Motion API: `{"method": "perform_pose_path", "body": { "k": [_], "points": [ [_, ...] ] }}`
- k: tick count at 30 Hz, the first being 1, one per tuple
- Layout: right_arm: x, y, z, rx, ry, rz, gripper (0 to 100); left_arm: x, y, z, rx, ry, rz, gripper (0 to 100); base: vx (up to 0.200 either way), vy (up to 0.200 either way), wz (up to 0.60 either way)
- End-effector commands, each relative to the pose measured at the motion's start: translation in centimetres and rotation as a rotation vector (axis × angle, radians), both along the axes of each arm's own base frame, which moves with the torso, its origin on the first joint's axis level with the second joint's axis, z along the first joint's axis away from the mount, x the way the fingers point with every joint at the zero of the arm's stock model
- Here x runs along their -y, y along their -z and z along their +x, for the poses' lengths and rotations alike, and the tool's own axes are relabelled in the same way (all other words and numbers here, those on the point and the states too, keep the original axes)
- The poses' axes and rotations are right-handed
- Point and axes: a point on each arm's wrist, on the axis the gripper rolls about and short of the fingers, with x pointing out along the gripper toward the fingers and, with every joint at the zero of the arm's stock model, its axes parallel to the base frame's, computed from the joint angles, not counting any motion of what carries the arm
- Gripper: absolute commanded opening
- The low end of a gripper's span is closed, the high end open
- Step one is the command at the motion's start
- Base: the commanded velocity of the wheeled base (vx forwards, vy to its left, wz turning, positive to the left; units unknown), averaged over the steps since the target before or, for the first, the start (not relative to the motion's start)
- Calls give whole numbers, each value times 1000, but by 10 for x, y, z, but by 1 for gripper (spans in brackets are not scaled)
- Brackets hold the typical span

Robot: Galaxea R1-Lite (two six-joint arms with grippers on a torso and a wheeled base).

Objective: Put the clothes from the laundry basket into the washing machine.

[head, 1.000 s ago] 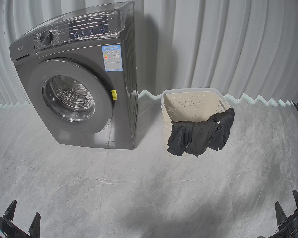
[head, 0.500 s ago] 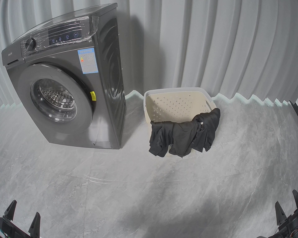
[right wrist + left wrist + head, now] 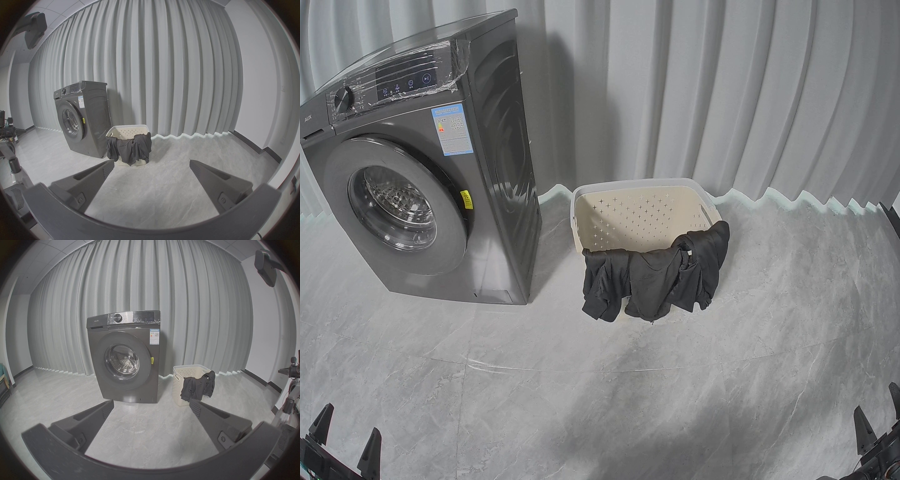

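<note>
Black clothes (image 3: 656, 278) hang over the front rim of the cream laundry basket (image 3: 640, 212) at twelve o'clock, with the washing machine (image 3: 412, 187) at ten. The left gripper (image 3: 150, 404) and right gripper (image 3: 150, 164) gape wide, empty.

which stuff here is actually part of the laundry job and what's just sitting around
Job:
dark clothes draped over the rim of the laundry basket
washing machine, door shut
left claw and right claw, both open

Just there:
curtain
floor
</note>
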Motion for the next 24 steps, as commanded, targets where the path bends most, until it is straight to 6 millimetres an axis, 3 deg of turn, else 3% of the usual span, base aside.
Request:
{"method": "perform_pose_path", "body": {
  "k": [1,15,24],
  "points": [
    [0,5,0,-6,-2,-1,100,0,5,0,0,1,-3,100,200,0,0],
    [0,5,0,-8,0,-1,100,0,5,0,0,1,-3,100,200,0,0],
    [0,5,0,-6,-2,-1,100,0,5,0,0,-1,-6,100,0,0,0]
  ]
}}
